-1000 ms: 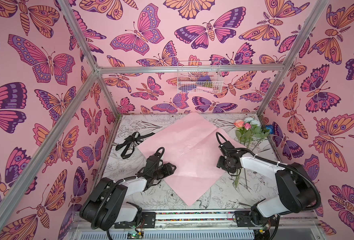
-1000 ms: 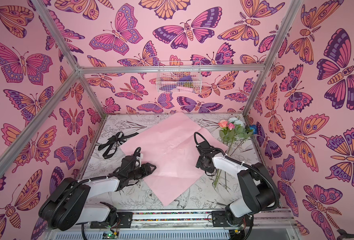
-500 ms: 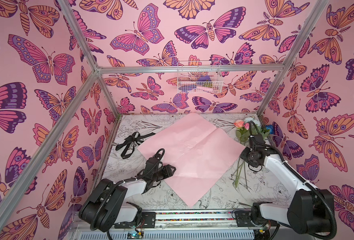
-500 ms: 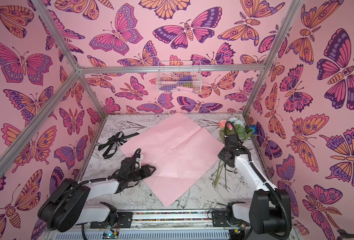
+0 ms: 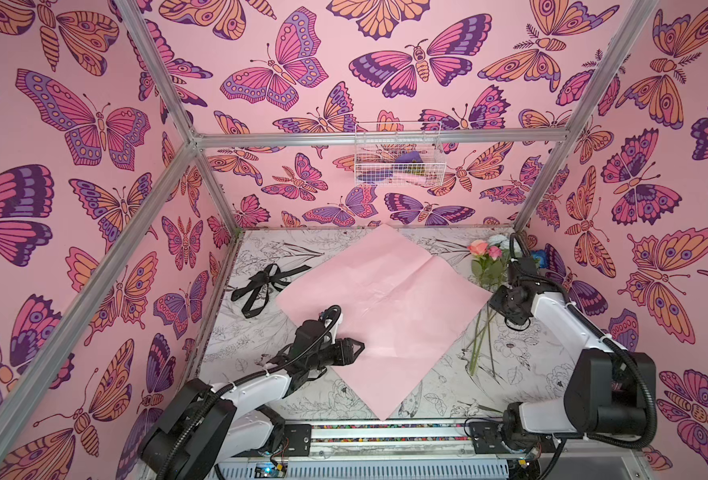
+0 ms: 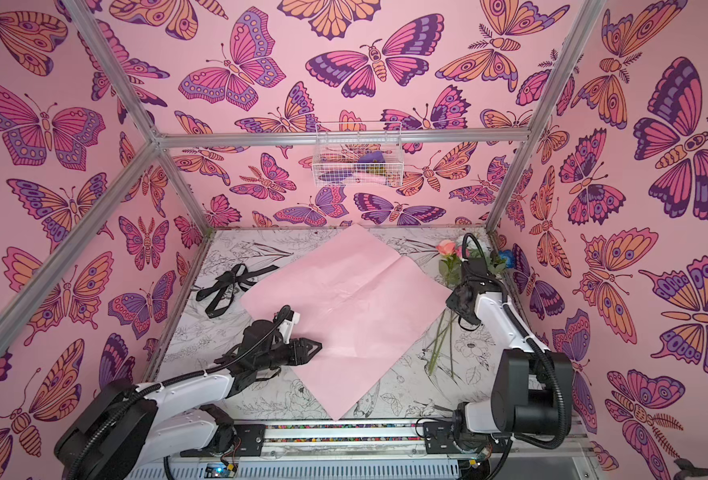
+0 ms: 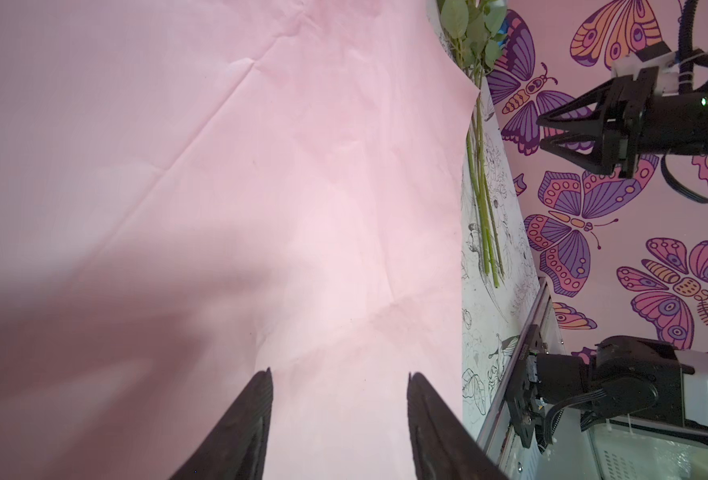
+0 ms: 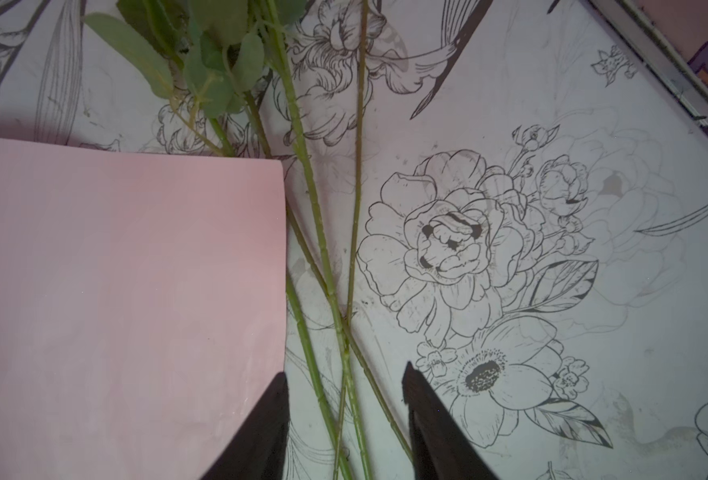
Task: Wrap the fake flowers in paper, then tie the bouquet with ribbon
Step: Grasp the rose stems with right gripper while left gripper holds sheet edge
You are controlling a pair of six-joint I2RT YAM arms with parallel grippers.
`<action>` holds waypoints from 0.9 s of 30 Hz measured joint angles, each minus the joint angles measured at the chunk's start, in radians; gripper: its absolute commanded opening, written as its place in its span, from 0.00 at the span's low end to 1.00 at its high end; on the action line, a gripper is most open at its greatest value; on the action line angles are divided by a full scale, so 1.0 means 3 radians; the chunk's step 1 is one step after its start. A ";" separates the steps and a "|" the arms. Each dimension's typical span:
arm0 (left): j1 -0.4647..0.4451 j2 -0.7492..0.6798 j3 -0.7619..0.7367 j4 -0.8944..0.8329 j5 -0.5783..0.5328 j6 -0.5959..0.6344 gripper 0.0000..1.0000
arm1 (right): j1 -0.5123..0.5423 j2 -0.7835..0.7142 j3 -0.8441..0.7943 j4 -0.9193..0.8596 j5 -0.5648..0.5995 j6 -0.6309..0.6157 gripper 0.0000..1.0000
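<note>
The bouquet of fake flowers [image 5: 485, 253] [image 6: 447, 253] lies at the table's right edge, with peach and pink blooms toward the back wall. Its long green stems [image 5: 479, 345] [image 8: 314, 232] run toward the front beside the pink paper sheet [image 5: 385, 307] [image 8: 115, 291]. My right gripper [image 5: 497, 304] [image 8: 344, 370] hangs open above the stems, which show between its fingers but are not pinched. The left wrist view shows this gripper [image 7: 540, 133] in the air with its jaws apart. My left gripper [image 5: 360, 347] [image 7: 339, 372] is open and empty, low over the paper's left front part.
A long black ribbon [image 5: 267, 282] [image 6: 229, 284] lies bunched on the table left of the paper. A white wire basket [image 5: 398, 160] hangs on the back wall. Butterfly-patterned walls and metal frame posts close in the table on three sides.
My right arm has swung from the paper's right edge to above the bouquet's stems, and its jaws have narrowed a little. The left arm has hardly moved.
</note>
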 measured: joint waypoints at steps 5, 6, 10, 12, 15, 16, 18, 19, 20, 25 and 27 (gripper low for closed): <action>-0.0027 0.0097 -0.0043 -0.0008 0.0008 -0.0017 0.49 | -0.0186 0.0242 0.0150 0.0079 -0.0058 -0.0088 0.47; -0.0029 0.0139 -0.0043 -0.0008 0.0006 -0.0023 0.48 | -0.0220 0.0296 0.0175 0.0098 -0.0079 -0.0098 0.46; -0.0029 0.0342 -0.0043 -0.0003 -0.0013 -0.0057 0.45 | -0.0289 0.0556 0.0287 0.0187 -0.0165 -0.0164 0.46; -0.0029 0.0420 -0.0036 0.0042 -0.0022 -0.0069 0.44 | -0.0294 0.0679 0.0332 0.0233 -0.0205 -0.0184 0.46; -0.0029 0.0483 -0.0032 0.0123 -0.0019 -0.0079 0.42 | -0.0294 0.0843 0.0406 0.0276 -0.0268 -0.0226 0.44; -0.0029 0.0504 -0.0032 0.0153 -0.0019 -0.0081 0.42 | -0.0294 0.0898 0.0439 0.0292 -0.0289 -0.0239 0.44; -0.0029 0.0542 -0.0032 0.0206 -0.0019 -0.0083 0.39 | -0.0294 0.1001 0.0505 0.0318 -0.0320 -0.0248 0.43; -0.0029 0.0561 -0.0032 0.0228 -0.0019 -0.0081 0.38 | -0.0294 0.1048 0.0534 0.0331 -0.0338 -0.0248 0.42; -0.0029 0.0581 -0.0032 0.0253 -0.0019 -0.0086 0.36 | -0.0294 0.1100 0.0563 0.0350 -0.0357 -0.0249 0.41; -0.0029 0.0631 -0.0033 0.0306 -0.0020 -0.0100 0.33 | -0.0294 0.1289 0.0660 0.0392 -0.0413 -0.0258 0.37; -0.0029 0.0635 -0.0033 0.0309 -0.0022 -0.0103 0.32 | -0.0294 0.1348 0.0680 0.0397 -0.0423 -0.0258 0.33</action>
